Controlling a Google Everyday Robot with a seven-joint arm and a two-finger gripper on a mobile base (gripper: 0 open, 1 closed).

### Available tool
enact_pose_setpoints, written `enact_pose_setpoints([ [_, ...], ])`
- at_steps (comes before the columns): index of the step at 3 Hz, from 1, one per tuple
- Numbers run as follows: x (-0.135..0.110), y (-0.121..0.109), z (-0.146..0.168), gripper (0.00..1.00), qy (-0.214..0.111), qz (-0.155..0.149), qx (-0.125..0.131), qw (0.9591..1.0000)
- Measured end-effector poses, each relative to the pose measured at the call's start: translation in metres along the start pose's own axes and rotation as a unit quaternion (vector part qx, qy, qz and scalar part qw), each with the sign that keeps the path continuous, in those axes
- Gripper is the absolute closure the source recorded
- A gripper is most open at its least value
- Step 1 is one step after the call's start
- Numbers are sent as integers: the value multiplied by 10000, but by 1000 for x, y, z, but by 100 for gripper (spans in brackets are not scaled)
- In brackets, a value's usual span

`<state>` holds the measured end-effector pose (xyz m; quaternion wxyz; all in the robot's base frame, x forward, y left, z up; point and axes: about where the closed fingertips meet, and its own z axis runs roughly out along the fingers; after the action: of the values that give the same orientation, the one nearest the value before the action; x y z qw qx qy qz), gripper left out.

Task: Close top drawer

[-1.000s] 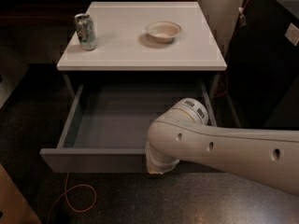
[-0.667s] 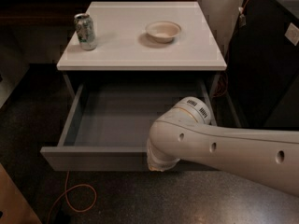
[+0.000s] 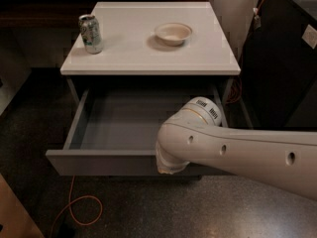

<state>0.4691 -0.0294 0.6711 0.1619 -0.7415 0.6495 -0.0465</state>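
**Top drawer wide open, arm at its front panel**

The room was dim, with a dark speckled floor [image 3: 148, 212] under the white cabinet [image 3: 148, 53]. An orange cable [image 3: 74, 207] looped on the floor in front of the cabinet, towards its left. On the cabinet top you had a drinks can [image 3: 90, 33] near the left edge and a pale bowl [image 3: 173, 32] nearer the middle. A tall black unit [image 3: 277, 58] stood to the cabinet's right.

The top drawer [image 3: 119, 123] hung pulled far out from just below the cabinet top. You would have judged it a stiff, fairly light grey box on slides, likely to yield to one steady push. Its front panel [image 3: 99, 162] was plain and had no handle. Flat pressure near the panel's middle looked the best contact, since a push at one end might have racked it sideways.

Your arm [image 3: 237, 148] reached in from the cabinet's right. The gripper [image 3: 170, 165] sat low at the front panel, right of the panel's middle. You could not tell whether it was wide or closed, because the arm hid it.
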Motion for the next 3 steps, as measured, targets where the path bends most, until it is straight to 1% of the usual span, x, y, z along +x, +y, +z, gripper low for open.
enact_pose_setpoints([
  [3,11,-40,14,100,108,40,230,9997],
])
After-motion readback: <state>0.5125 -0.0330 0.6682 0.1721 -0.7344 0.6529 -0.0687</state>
